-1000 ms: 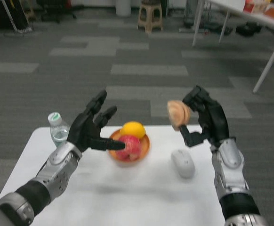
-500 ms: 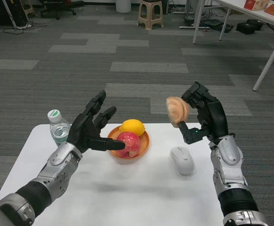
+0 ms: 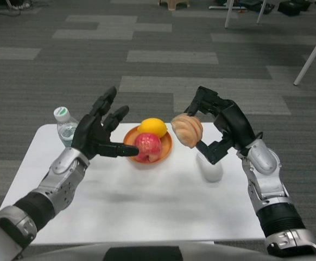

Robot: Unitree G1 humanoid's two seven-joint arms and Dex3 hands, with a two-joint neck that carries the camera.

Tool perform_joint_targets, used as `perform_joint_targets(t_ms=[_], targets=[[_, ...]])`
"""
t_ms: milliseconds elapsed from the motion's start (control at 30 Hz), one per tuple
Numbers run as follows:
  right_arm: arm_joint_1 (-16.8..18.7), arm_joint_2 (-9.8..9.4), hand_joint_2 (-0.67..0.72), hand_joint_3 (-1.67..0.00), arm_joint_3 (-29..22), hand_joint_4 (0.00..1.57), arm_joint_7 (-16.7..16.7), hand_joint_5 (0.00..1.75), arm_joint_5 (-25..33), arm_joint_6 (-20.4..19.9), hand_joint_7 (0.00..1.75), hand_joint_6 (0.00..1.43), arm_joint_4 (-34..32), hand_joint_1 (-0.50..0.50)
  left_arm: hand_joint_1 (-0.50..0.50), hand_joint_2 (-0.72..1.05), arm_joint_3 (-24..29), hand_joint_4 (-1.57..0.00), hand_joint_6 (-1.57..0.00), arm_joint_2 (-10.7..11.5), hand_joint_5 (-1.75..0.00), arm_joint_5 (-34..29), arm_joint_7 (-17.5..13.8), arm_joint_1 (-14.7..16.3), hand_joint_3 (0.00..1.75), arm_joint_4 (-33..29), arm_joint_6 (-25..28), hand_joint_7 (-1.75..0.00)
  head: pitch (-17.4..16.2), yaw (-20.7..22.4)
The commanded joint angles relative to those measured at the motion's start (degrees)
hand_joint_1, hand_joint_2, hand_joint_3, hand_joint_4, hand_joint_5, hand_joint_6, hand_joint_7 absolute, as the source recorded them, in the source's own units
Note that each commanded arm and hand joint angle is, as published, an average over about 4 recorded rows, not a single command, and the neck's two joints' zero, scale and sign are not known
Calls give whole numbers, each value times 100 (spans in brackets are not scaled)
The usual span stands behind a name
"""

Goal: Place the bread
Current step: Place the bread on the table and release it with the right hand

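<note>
Right robot hand [image 3: 219,126] holding bread [image 3: 187,130]

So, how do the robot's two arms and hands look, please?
Both forearms, the left and the right, have smooth silver shells with a black ribbed band nearer the body. The left hand and right hand are black, many-fingered and blocky. A thin black cable shows near the right wrist.

You could see only part of the white mouse [image 3: 212,169], hidden behind the right robot hand [image 3: 223,128]. The left robot hand [image 3: 95,136] covered the water bottle's [image 3: 65,128] lower right side, and its extended finger crossed the front of the apple [image 3: 149,147].
</note>
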Motion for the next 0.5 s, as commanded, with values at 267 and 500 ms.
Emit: perform_joint_targets(t_ms=[267,500], targets=[[98,-354,-29,-159,399,61,1339,155,-1004,-884,161,78,163,-42,50,34,-67,0,0,116,-41,-56,-19,102,7,-56,-23,0,-78,-82],[-214,-310,-29,-159,353,60,1356,155,-2182,-1680,161,75,1165,-42,50,34,-94,0,0,99,-41,-65,-28,91,2,-31,-23,0,-82,-62]])
